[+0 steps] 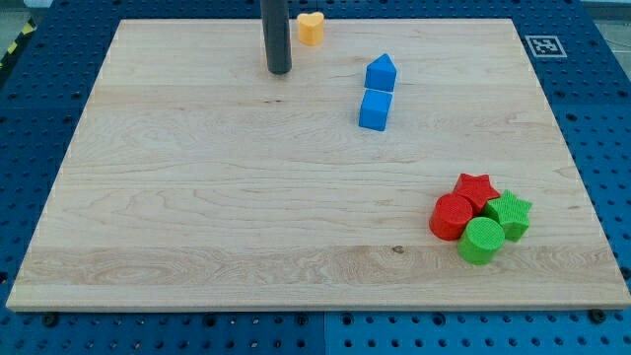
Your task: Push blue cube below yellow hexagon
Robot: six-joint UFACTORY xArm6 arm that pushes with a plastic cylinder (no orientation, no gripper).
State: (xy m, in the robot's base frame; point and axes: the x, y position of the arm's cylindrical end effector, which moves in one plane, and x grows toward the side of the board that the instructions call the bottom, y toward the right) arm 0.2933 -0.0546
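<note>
Blue plastic cube (375, 110) sits mid-board toward the far side, touching a blue house-shaped block (381, 73) just beyond it. My tip (279, 71), a bare rod with nothing to open or close, rests well left of the cube, near the yellow block (311, 29) at the far edge, whose hexagon shape I can't confirm; the cube lies right and nearer.

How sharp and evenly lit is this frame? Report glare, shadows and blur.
Camera view: even, soft light, no glare on the board; faint short shadows under the blue cube and my tip; everything in focus; board edges converge toward the view's top.
</note>
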